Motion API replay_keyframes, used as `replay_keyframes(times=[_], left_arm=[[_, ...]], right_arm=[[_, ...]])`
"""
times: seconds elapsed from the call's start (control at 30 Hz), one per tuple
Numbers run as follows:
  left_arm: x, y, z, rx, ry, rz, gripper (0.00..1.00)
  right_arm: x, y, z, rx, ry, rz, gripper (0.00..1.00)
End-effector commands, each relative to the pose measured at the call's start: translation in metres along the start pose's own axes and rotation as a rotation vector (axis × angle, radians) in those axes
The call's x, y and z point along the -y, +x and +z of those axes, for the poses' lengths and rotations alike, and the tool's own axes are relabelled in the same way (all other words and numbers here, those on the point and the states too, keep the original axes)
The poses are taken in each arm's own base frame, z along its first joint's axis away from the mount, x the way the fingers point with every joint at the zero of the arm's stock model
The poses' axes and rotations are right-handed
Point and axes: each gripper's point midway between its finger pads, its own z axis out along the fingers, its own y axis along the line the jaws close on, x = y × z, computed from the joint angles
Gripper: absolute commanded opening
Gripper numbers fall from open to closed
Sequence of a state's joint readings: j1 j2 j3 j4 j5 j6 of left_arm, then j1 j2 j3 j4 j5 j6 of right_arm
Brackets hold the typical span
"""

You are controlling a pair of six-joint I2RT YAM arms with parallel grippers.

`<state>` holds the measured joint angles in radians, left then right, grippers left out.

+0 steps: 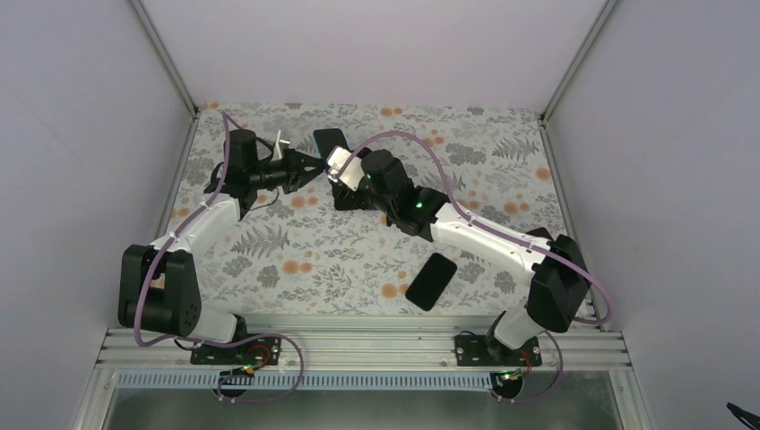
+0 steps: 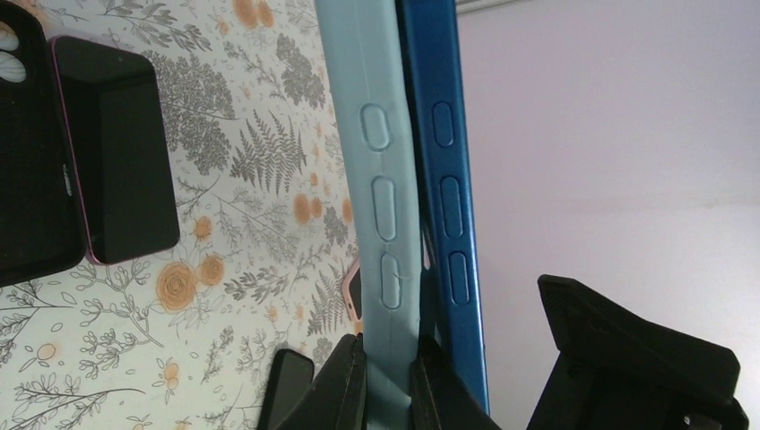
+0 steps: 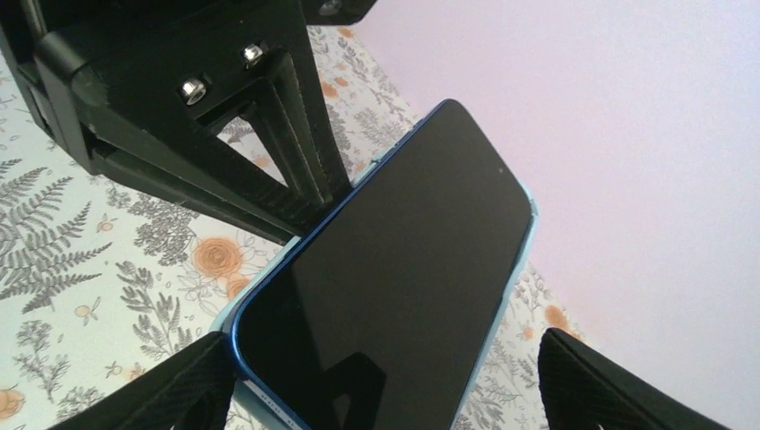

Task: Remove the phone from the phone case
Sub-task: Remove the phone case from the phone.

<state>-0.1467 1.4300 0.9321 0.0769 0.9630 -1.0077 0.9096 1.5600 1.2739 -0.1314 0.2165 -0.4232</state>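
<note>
Phone (image 3: 385,287) with a dark, blank screen and a deep-blue frame sits in a pale blue phone case (image 2: 376,179). It is held off the floral table (image 1: 296,260) at its far middle, between the two arms. Edge-on from the left wrist, the case wall and the blue phone edge run side by side, each with three oblong button shapes. The long axis runs crosswise to the left tool (image 2: 390,394), whose fingers are pressed together on the case wall. The right tool (image 3: 385,390) stands spread, one finger either side of the phone's lower end, with the screen facing its camera. Its right-hand finger is clear of the case edge. Another dark handset (image 1: 431,280) lies flat on the table near the right arm.
</note>
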Motion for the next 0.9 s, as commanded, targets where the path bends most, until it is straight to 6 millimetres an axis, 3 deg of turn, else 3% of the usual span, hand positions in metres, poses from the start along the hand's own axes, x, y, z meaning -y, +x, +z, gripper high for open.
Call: replay_keyframes(times=[0.0, 0.57, 0.67, 0.87], left_arm=[[0.026, -0.007, -0.004, 0.010, 0.062, 0.066, 0.02], [0.029, -0.003, -0.002, -0.022, 0.091, 0.067, 0.02], [0.028, -0.002, -0.002, -0.025, 0.091, 0.067, 0.02], [0.026, 0.000, -0.003, -0.019, 0.086, 0.068, 0.02]], right_arm=[[0.016, -0.006, 0.005, 0.019, 0.120, -0.047, 0.79], [0.029, -0.010, 0.015, 0.081, 0.333, -0.287, 0.67], [0.033, -0.011, 0.017, 0.079, 0.368, -0.309, 0.59], [0.043, -0.025, 0.007, 0.117, 0.407, -0.287, 0.27]])
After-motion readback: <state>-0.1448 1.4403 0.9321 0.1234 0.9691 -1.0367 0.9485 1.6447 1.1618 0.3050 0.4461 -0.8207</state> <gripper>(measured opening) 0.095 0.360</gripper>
